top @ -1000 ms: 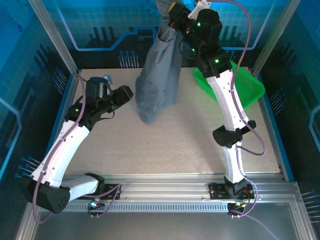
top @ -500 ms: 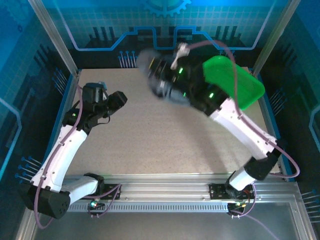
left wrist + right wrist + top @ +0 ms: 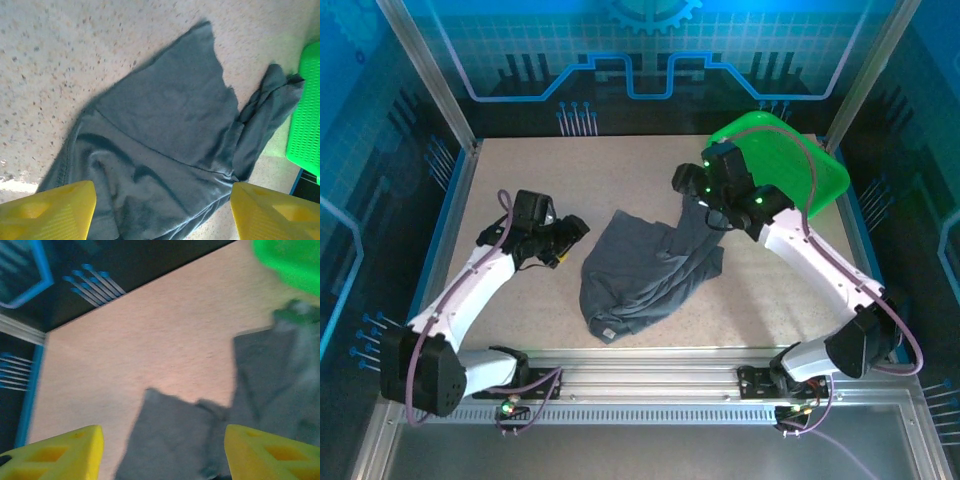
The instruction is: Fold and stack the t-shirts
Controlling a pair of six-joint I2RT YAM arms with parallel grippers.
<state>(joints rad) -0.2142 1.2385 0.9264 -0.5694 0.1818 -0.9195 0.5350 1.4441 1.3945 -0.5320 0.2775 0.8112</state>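
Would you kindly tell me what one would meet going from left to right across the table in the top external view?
left gripper → t-shirt → green tray

Open table on most sides of the t-shirt (image 3: 645, 270)

Beyond the t-shirt and to its near right the table (image 3: 570, 180) is bare. The green tray (image 3: 790, 165) stands past its far-right corner, near the bunched cloth. The left gripper (image 3: 576, 230) crowds its left edge, and the right arm (image 3: 760, 205) hangs over its far-right part.
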